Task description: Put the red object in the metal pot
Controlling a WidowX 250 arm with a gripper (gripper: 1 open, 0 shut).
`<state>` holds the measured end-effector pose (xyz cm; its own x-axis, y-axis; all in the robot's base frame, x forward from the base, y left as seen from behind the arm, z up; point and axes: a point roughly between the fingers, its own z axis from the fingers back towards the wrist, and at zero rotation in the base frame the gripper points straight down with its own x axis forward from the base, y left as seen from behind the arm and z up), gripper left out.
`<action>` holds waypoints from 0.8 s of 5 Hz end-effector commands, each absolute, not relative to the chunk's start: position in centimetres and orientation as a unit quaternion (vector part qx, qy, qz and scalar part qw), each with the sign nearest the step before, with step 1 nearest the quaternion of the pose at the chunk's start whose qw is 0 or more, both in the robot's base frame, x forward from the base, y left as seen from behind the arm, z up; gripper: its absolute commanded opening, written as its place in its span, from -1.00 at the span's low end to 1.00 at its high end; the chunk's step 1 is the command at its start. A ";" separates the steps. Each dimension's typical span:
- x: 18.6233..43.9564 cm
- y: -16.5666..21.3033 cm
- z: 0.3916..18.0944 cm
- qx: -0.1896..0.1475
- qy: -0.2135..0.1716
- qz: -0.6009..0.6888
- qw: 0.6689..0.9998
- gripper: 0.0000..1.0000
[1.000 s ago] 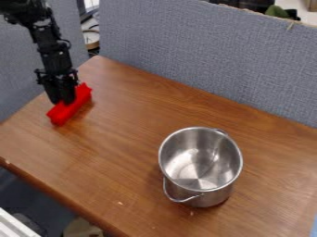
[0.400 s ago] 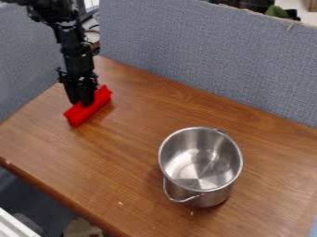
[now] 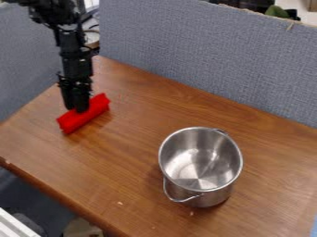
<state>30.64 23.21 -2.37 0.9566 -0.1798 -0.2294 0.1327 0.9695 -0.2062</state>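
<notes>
red object (image 3: 84,114) is pinched across its narrow width by the claw (image 3: 76,100), which is pointed steeply down from above; jaws closed near the block's middle, so the long axis is left free and the grip is taken where the block is thinnest

Relative to the metal pot (image 3: 199,165): block and claw are well apart from it, up and to the left, toward the table's (image 3: 124,176) far-left corner. Pot is set upright near the table's front-right, mouth open and unobstructed, interior seen empty, thin wire handle at its near side

Whether the block is touching the wood or just clear of it cannot be told from this view; a shadow is seen directly under it, so any lift is judged slight

Step in hand is judged as grasp made, carry not yet done. Block is roughly as long as the pot is wide, so a tilted or end-first drop is likely required; a flat release could be caught across the rolled rim

Grey partition (image 3: 210,56) behind the table is not in the carry path
</notes>
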 end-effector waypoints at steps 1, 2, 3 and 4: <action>30.9 27.2 6.4 -0.027 0.082 -0.115 0.990 -1.00; 30.0 27.2 6.7 -0.006 0.087 -0.120 0.989 -1.00; 29.8 27.9 4.4 -0.003 0.070 -0.123 0.990 -1.00; 30.9 24.2 5.4 0.001 0.063 -0.133 0.989 -1.00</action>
<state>30.21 23.64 1.93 0.9432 -0.2776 -0.1826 0.2653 0.9600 -0.0890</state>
